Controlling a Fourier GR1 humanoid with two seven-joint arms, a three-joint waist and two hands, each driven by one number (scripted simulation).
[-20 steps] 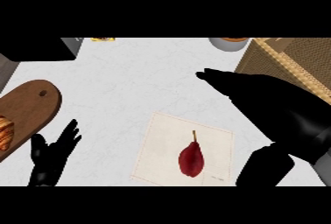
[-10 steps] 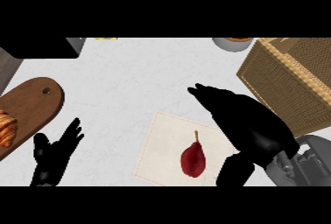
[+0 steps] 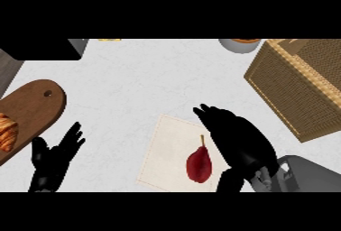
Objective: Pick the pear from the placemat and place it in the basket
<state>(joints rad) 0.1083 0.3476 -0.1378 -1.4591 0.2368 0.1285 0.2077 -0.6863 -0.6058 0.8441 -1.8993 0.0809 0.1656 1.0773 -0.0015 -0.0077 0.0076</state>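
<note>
Pear (image 3: 199, 163) lies on placemat (image 3: 174, 152), near-centre of surface, long axis near–far, stem pointing far. Right hand (image 3: 236, 137) hovers just right of pear, fingers relaxed, spread, holding nothing; clearly nearer. Left hand (image 3: 56, 155) rests spread, well apart at left. Basket (image 3: 301, 83) far right.

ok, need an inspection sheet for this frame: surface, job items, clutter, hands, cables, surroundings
Surface: pale speckled counter, nothing spilled on it.
Job items: dark red pear lies on the beige placemat, stem pointing away from the robot; woven basket stands at the right, apart from the placemat.
Clutter: wooden cutting board at the left with a croissant on it; a grey bowl at the top edge.
Hands: right hand over the placemat's right side beside the pear, fingers extended, not holding it; left hand resting open at lower left.
Cables: nothing seen.
Surroundings: dark block at top left.
</note>
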